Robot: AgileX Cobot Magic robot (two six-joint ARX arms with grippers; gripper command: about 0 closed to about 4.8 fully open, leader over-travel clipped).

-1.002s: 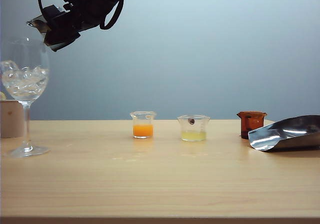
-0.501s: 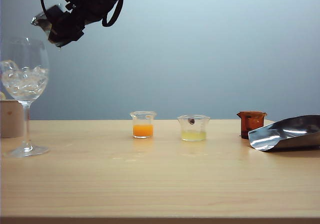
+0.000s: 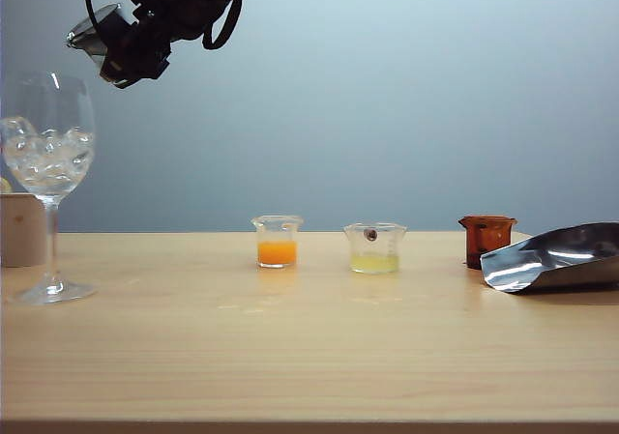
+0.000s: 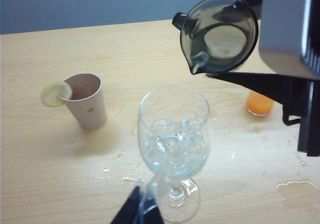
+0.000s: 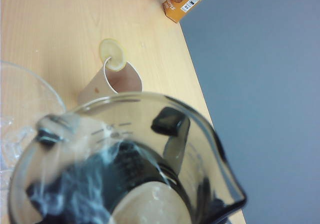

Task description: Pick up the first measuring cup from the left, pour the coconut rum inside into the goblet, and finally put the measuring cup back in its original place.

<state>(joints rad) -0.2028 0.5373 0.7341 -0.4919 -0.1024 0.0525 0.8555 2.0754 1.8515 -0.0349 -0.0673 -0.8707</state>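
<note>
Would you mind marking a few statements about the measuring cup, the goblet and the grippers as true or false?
1. The right gripper holds the measuring cup tilted above the goblet. True.
2. The goblet is empty. False: ice cubes fill its bowl.
3. The left gripper is shut on the goblet's stem. True.
4. The orange cup stands right of the amber cup in the exterior view. False: it stands left of it, with the pale yellow cup between them.
5. A lemon slice sits on the paper cup rim. True.
</note>
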